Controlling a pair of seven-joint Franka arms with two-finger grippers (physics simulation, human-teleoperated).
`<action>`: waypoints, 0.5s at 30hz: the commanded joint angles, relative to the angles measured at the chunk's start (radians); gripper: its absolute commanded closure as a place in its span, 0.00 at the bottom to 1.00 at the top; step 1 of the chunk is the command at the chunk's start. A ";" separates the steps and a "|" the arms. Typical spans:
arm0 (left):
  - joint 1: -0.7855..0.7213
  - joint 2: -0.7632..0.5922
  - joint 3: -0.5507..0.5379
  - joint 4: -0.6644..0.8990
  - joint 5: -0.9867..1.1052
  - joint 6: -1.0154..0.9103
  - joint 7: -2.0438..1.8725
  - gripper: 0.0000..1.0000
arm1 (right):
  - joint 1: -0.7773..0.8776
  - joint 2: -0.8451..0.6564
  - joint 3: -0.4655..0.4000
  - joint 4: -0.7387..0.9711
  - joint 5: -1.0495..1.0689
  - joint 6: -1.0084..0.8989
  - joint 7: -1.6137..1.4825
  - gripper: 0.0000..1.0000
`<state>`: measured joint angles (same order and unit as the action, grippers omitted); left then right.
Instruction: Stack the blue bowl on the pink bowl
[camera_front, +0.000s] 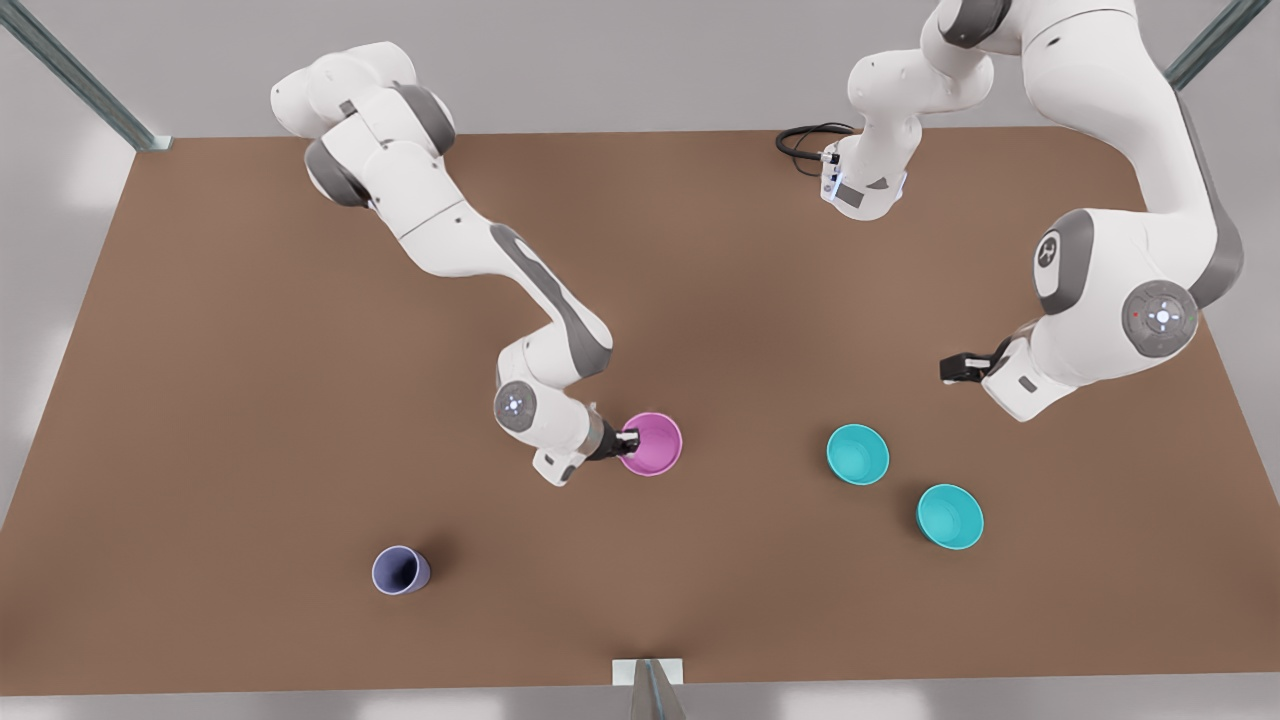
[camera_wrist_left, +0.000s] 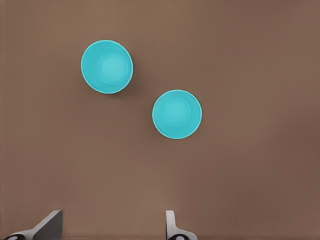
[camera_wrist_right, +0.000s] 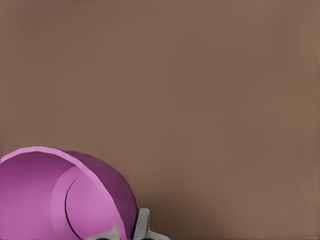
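Front view: pink bowl (camera_front: 651, 443) near table (camera_front: 250, 400) centre, its rim pinched by the right gripper (camera_front: 627, 441) on the side toward the front view's left. Right wrist view: fingers (camera_wrist_right: 142, 225) closed over the thin pink wall (camera_wrist_right: 60, 195), one inside, one outside; the bowl looks tilted.

Two turquoise bowls lie toward the front view's right, close but apart: one nearer the pink bowl (camera_front: 858, 454), one farther (camera_front: 950, 516). Either could be the blue bowl.

Left gripper (camera_front: 958, 367) hangs above them, spread wide and empty; fingertips (camera_wrist_left: 171, 225) visible in the left wrist view.

Judgement: plain plastic, light, stiff, smooth, likely slippery. Best hold is across the rim wall. Lavender cup (camera_front: 401, 570) stands well apart.
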<state>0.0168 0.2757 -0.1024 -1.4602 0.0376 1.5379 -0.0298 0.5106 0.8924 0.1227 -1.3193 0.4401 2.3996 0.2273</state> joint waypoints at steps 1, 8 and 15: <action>-0.037 -0.003 0.046 -0.006 -0.004 -0.002 -0.004 0.00 | 0.000 0.014 0.000 0.009 -0.017 0.043 0.652 0.79; -0.037 0.043 0.043 -0.005 -0.019 0.004 -0.006 0.00 | 0.003 0.037 0.000 0.029 -0.017 0.056 0.650 0.00; -0.034 0.309 0.043 -0.006 -0.054 0.402 0.045 0.00 | -0.090 -0.148 -0.005 -0.052 -0.046 -0.097 0.633 0.00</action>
<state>-0.0163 0.5634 -0.0591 -1.4659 -0.0022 1.7316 -0.0233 0.4329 0.7666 0.1122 -1.3553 0.3969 2.3946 0.5955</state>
